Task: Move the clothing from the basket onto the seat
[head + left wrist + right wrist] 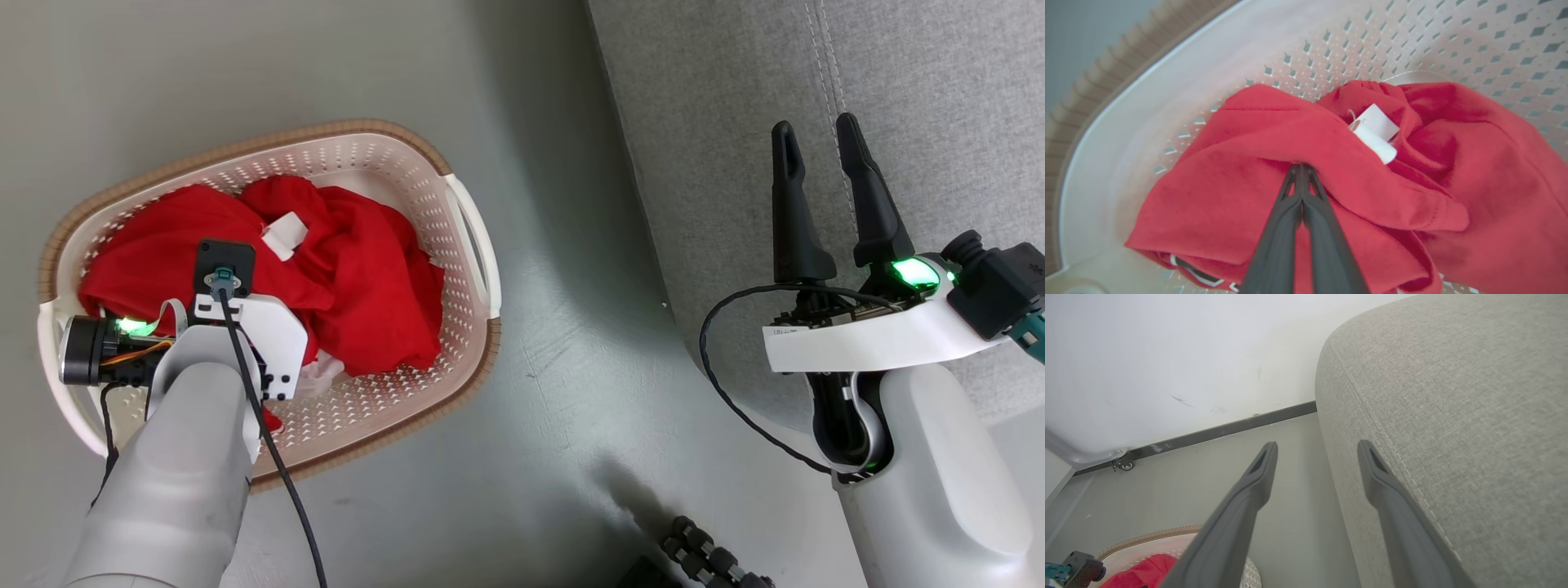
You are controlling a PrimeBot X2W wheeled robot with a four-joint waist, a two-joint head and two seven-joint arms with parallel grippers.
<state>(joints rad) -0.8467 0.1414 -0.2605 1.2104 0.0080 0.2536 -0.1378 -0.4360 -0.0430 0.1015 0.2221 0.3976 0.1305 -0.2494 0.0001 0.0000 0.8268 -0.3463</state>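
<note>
Progress: nothing moved yet as far as I can see. All the clothing (359, 269) sits bunched in the basket (326, 135), white tag (1376, 130) on top near the middle, and the part of the seat (939, 82) in view is bare. Left tool (1301, 169) is down inside the basket, fingers pinched together with the tips buried in a fold of the red fabric; reads as a grip on thin cloth, lift not yet done. Right tool (816, 126) hovers over the seat's near edge, fingers apart, holding nothing. Clearance: perforated basket wall and brown rim ring the pile, so the cloth has to go up and over the side handle facing the seat. Between basket and seat there is a bare strip of floor (555, 367), no obstacles on it. The seat edge is rounded with a stitched seam, so trailing cloth should slide over it. My guess is the loose second garment may drag along or catch on the rim.
</note>
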